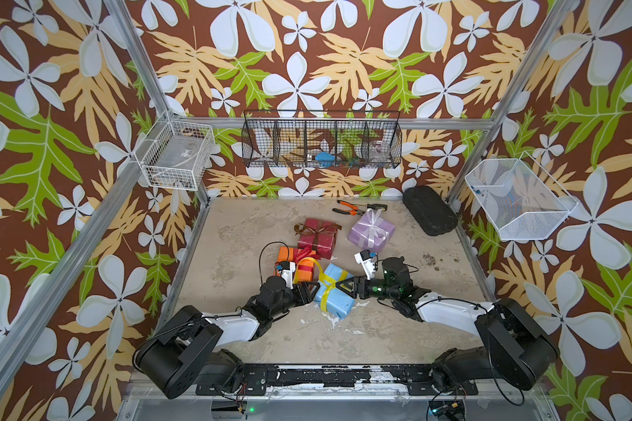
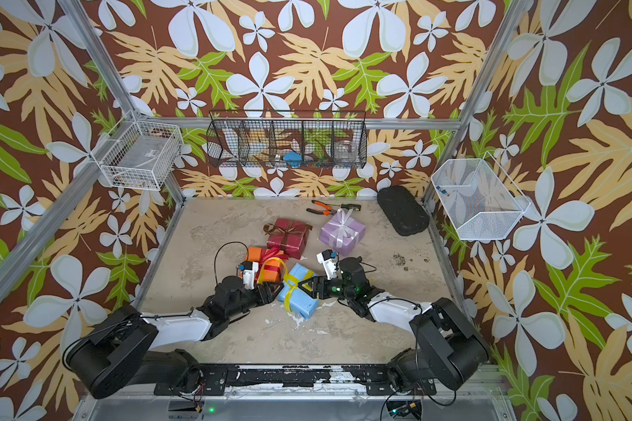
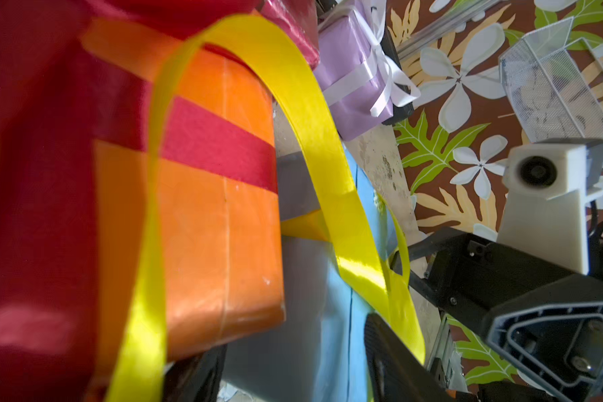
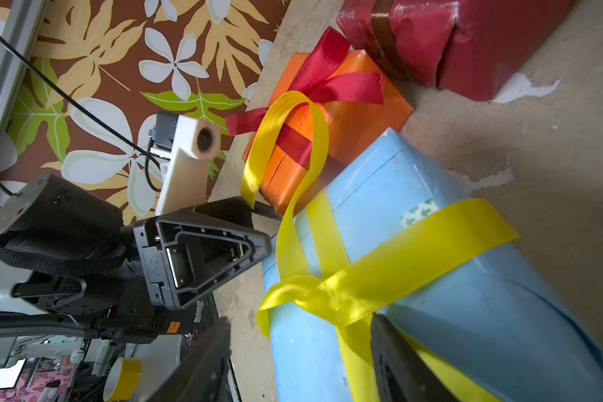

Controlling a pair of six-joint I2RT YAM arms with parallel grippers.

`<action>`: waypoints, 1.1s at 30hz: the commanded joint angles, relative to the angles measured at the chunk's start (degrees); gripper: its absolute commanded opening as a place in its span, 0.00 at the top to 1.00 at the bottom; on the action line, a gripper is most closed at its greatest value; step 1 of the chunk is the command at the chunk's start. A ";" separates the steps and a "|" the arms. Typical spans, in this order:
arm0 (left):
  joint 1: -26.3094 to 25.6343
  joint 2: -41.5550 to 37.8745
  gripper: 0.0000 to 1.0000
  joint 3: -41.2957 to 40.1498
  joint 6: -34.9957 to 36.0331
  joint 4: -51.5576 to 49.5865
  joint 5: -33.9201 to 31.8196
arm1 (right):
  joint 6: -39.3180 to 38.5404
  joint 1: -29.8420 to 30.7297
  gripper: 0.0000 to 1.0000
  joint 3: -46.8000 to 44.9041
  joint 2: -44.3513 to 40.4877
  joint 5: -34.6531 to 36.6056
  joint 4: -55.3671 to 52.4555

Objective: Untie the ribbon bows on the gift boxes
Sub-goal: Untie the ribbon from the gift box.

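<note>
**Kid:** Where's the yellow ribbon (image 1: pixel 326 287)?

**Helper:** On the light blue box (image 1: pixel 340 303), six o'clock on the table (image 1: pixel 234 291). Left gripper (image 1: pixel 308 291) at its nine, right gripper (image 1: pixel 338 284) at three, both half open. I'd pinch ribbon only and pull slowly.

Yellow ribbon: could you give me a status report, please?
Left tool, right tool open, flanking light blue box. Yellow ribbon knot tied, long loop up. Orange box adjacent.

We see soft, even light in both top views, with only faint shadows on the table (image 1: pixel 234 291). In the left wrist view the orange box (image 3: pixel 206 226), close before the left hand (image 3: pixel 293 376), is fairly sharp, and the yellow ribbon (image 3: pixel 328 156) carries bright white glare.
</note>
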 commanded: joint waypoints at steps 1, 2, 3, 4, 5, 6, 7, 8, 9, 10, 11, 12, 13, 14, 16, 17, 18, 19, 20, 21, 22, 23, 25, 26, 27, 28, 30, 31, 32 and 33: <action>-0.86 2.16 0.39 0.66 -0.14 4.96 3.51 | 1.48 0.09 0.35 0.32 1.20 -0.78 3.82; -1.42 2.87 0.39 0.80 -0.29 5.39 3.92 | 1.97 0.05 0.35 0.42 1.78 -1.19 4.73; -1.97 3.44 0.40 0.84 -0.47 5.67 4.17 | 2.22 0.06 0.34 0.49 2.38 -1.51 5.33; -2.54 3.79 0.39 0.86 -0.64 5.91 4.30 | 2.34 0.11 0.34 0.80 2.81 -1.53 5.58; -2.96 4.04 0.39 0.85 -0.66 6.08 4.35 | 2.33 0.06 0.33 0.86 3.25 -1.41 6.03; -3.43 4.38 0.39 0.84 -0.66 6.09 4.31 | 2.32 0.05 0.31 1.08 3.62 -1.15 6.42; -3.63 4.51 0.40 0.78 -0.66 6.09 4.22 | 2.54 0.09 0.29 1.26 3.96 -1.04 6.82; -3.68 4.73 0.40 0.63 -0.75 6.23 4.12 | 3.00 0.05 0.29 1.47 4.31 -1.26 7.78; -3.73 5.01 0.40 0.43 -0.81 6.42 4.04 | 3.68 0.05 0.28 1.65 4.77 -1.77 9.19; -3.77 5.18 0.40 0.32 -0.84 6.50 4.00 | 4.50 0.05 0.28 1.65 5.13 -2.30 10.68; -3.73 5.38 0.40 0.15 -0.92 6.53 3.93 | 5.64 0.05 0.28 1.57 5.71 -2.99 12.65; -3.71 5.68 0.40 0.06 -1.03 6.67 3.91 | 6.65 0.10 0.27 1.66 6.27 -3.74 14.35; -3.73 5.87 0.40 0.05 -1.13 6.67 4.01 | 7.32 0.09 0.26 1.79 6.82 -4.20 15.49; -3.74 6.15 0.40 0.15 -1.14 6.68 4.03 | 8.25 0.07 0.26 1.87 7.48 -4.68 16.97; -3.74 6.67 0.40 0.14 -1.36 6.87 4.18 | 9.99 0.07 0.26 1.97 8.73 -5.60 20.21; -3.72 7.00 0.40 0.22 -1.45 7.02 4.33 | 11.06 0.05 0.26 1.86 9.56 -6.36 22.38; -3.73 7.27 0.40 0.32 -1.50 7.02 4.44 | 12.27 0.05 0.26 1.82 10.26 -6.94 24.65; -3.74 7.54 0.39 0.49 -1.62 7.00 4.45 | 13.09 0.05 0.26 1.83 10.95 -7.35 26.15; -3.73 7.82 0.39 0.54 -1.78 7.01 4.57 | 13.80 0.10 0.26 1.91 11.58 -7.71 27.40; -3.73 8.15 0.39 0.58 -1.89 7.01 4.64 | 14.29 0.06 0.26 2.19 12.28 -7.98 28.13; -3.73 8.27 0.39 0.66 -1.89 6.75 4.56 | 14.72 0.09 0.26 2.34 12.77 -8.16 28.72; -3.73 8.31 0.39 0.54 -2.05 6.66 4.49 | 15.32 0.07 0.26 2.38 13.28 -8.46 30.21; -3.73 8.38 0.39 0.17 -2.49 7.11 4.31 | 17.10 0.05 0.26 2.57 14.10 -9.18 33.71; -3.74 8.41 0.39 -0.03 -2.66 7.35 4.31 | 17.81 0.05 0.26 2.88 14.39 -9.56 34.88; -3.73 8.47 0.39 -0.12 -2.76 7.32 4.19 | 18.17 0.06 0.27 3.19 14.54 -9.81 35.84; -3.73 8.53 0.39 -0.12 -2.85 7.33 4.30 | 18.26 0.11 0.27 3.24 14.33 -9.72 36.48; -3.73 8.41 0.39 -0.21 -2.94 7.33 4.44 | 18.17 0.07 0.27 3.33 13.51 -9.45 37.05; -3.77 8.31 0.39 -0.30 -2.95 7.33 4.48 | 17.87 0.08 0.27 3.41 12.95 -9.13 37.22; -3.73 8.31 0.39 -0.38 -2.95 7.38 4.39 | 17.58 0.12 0.26 3.42 12.29 -8.84 37.52; -3.73 8.25 0.39 -0.52 -3.03 7.35 4.39 | 17.48 0.06 0.26 3.43 11.63 -8.32 37.91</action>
